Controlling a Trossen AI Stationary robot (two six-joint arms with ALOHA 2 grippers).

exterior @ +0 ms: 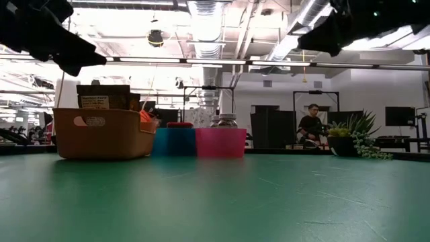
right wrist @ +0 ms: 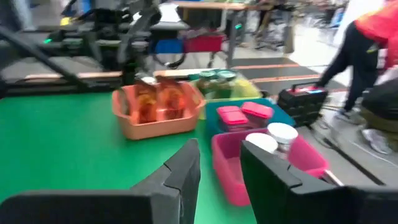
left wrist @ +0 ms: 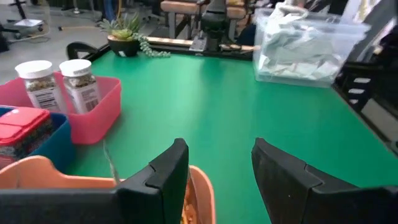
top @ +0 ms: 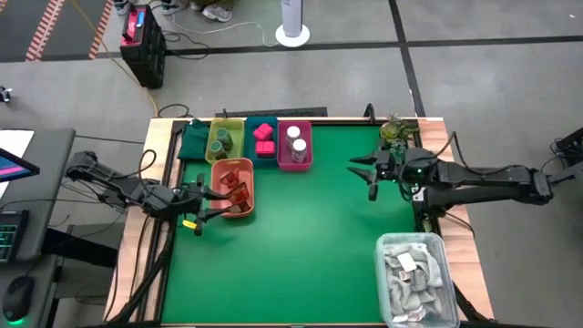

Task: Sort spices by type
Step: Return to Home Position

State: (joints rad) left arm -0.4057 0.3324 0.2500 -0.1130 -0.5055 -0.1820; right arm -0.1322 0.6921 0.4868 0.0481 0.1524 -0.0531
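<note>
Sorting looks finished, judging by how things lie. Red-brown sachets (top: 235, 187) stand in the orange bin (exterior: 101, 134), near the desk's (top: 301, 246) left edge. Just behind it, three bins sit in a row along the back edge. Greenish jars (top: 219, 144) are in the yellow-green bin (top: 235, 128), pink packs (top: 264, 137) in the blue bin (exterior: 175, 142), and white-capped jars (left wrist: 78, 81) in the pink bin (left wrist: 102, 106). No spice shows loose on the green surface, so I judge that only parking the arms is left.

The left claw (left wrist: 219, 149) hovers at the orange bin's rim, fingers spread and pinching nothing. The right claw (top: 363, 175) hangs over bare green toward the right edge, well apart from the bins, also spread and empty.

The high and right wrist views show all four bins at once. In the low view the orange bin hides the yellow-green one, and only the tops of two jars clear the pink wall. The left wrist view alone shows the white-capped jars' labels, and the right wrist view shows the sachets standing upright.
</note>
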